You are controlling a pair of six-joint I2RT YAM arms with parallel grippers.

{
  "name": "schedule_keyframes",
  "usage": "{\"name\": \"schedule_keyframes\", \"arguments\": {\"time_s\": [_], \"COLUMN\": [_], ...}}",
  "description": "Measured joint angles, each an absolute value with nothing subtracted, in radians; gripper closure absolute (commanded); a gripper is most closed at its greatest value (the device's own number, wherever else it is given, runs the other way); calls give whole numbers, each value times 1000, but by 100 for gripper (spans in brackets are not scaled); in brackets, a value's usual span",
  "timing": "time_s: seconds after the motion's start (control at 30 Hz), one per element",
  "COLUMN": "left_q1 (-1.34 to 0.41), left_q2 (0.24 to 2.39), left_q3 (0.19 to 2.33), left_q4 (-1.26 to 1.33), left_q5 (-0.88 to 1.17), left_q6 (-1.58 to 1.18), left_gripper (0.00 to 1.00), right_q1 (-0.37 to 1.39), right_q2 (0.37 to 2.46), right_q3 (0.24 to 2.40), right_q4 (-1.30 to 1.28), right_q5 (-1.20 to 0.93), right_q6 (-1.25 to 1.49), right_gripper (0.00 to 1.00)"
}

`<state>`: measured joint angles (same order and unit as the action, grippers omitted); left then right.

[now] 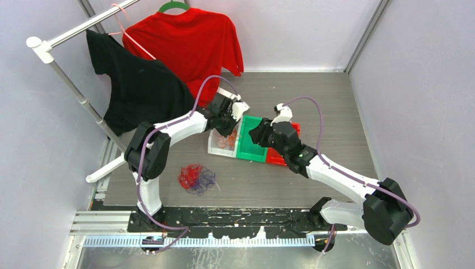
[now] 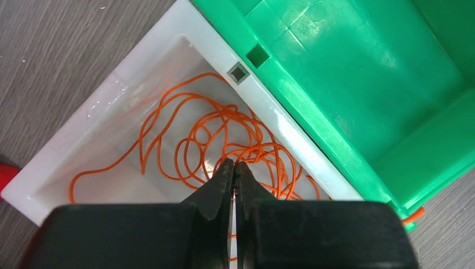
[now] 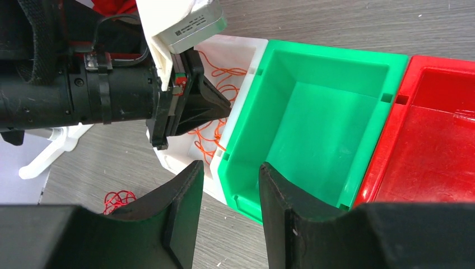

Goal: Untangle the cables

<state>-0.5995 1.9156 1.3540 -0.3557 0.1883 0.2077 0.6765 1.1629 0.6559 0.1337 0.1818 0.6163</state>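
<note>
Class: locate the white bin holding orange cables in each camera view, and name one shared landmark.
Top external: white bin at centre, left of green bin.
Left wrist: white bin diagonal across left and middle.
Right wrist: white bin upper centre, behind the left arm.
Shared landmark: the green bin alongside it.

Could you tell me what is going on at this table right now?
The left gripper is shut, its tips down among the orange cables in the white bin; whether it pinches a strand is unclear. The right gripper hangs open above the empty green bin, at its corner. A red and blue tangle lies apart on the table, untouched.
</note>
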Motion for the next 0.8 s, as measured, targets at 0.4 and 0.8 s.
{"name": "schedule_keyframes", "arguments": {"time_s": [0.4,0.8], "left_q1": [-512,-246], "left_q2": [1837,1790], "left_q3": [1575,1450], "left_q4": [-604,-625], "left_q5": [266,522], "left_q6": [244,62], "left_gripper": [0,10], "right_q1": [677,677], "right_q2": [1148,1161], "right_q3": [662,699], "right_q4": [125,96], "right_q5": [183,170], "right_q6": [607,603], "right_gripper": [53,52]}}
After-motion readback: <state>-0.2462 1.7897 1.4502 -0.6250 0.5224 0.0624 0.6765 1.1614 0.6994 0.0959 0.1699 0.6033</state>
